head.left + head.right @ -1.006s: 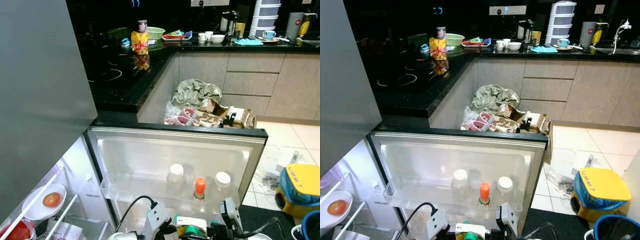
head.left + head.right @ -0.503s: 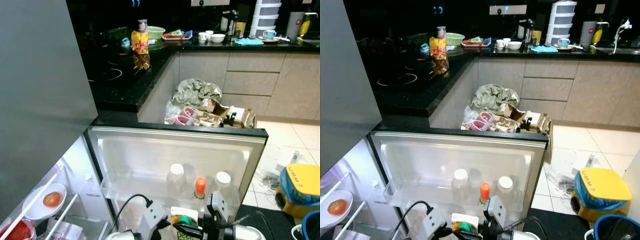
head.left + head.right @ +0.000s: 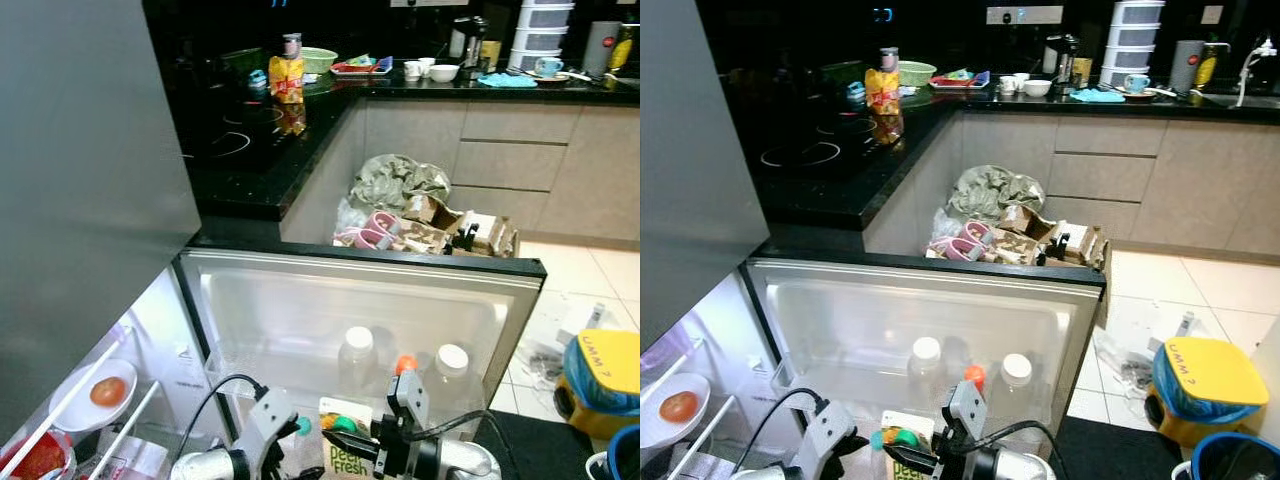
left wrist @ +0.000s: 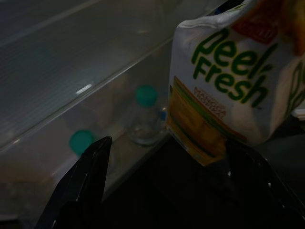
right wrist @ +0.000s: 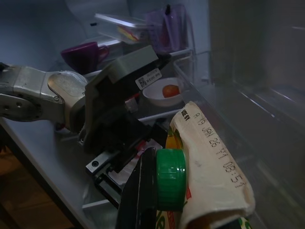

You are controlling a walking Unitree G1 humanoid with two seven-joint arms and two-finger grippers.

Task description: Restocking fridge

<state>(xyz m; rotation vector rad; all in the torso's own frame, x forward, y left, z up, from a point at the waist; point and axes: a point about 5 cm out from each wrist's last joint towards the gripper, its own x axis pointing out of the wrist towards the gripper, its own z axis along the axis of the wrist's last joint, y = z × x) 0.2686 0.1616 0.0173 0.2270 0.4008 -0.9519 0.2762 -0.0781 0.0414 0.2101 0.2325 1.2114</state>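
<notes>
A white Peel Fresh juice carton (image 3: 343,452) with a green cap (image 5: 170,178) is held upright low in front of the open fridge door's shelf (image 3: 300,385). My right gripper (image 3: 368,450) is shut on it from the right, one black finger (image 5: 138,195) lying beside the cap. My left gripper (image 3: 283,432) stands open just left of the carton (image 4: 224,90), its fingers (image 4: 83,181) spread and holding nothing. Two white-capped bottles (image 3: 356,350) and an orange-capped one (image 3: 404,368) stand on the door shelf behind the carton.
A tomato on a white plate (image 3: 105,393) sits on a fridge shelf at the lower left. The grey upper fridge door (image 3: 80,180) fills the left side. A rubbish pile (image 3: 420,215) lies beyond the door, and a yellow-lidded bin (image 3: 605,365) stands at the right.
The carton and my right gripper have moved left and a little up, closer to the door shelf. My left gripper has drawn away to the left of the carton.
</notes>
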